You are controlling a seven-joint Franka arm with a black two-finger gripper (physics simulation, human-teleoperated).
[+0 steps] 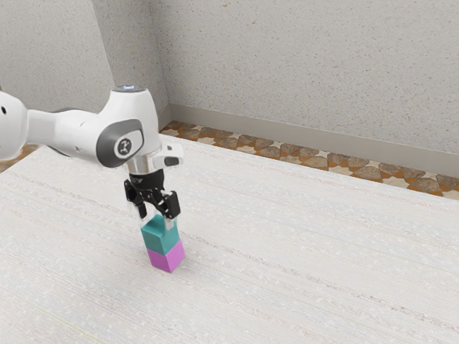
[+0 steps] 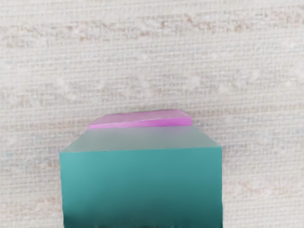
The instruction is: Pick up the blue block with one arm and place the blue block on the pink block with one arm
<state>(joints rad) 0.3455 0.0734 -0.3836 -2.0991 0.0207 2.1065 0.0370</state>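
Jaws stand clamped on the upper part of the blue block (image 1: pixel 159 235), one finger at each side, as best the exterior view lets an onlooker judge. That block already sits on the pink block (image 1: pixel 166 258), the two faces touching. In the wrist view a strip of pink (image 2: pixel 142 119) peeks out beyond the far edge of the blue top (image 2: pixel 142 185), so the stack looks slightly offset rather than flush.

The gripper (image 1: pixel 158 213) hangs straight above the pair, and the arm reaches in from about ten o'clock of the stack in the exterior view. Bare table (image 1: pixel 323 251) runs off toward three o'clock.

The step in hand is the release, I would say. It wants the fingers parted evenly and only a little, so neither drags the blue block sideways. Then a straight lift toward twelve o'clock, with no twist, until the tips clear the top face. The overhang seems small enough to hold, but a sideways nudge could tip it off.
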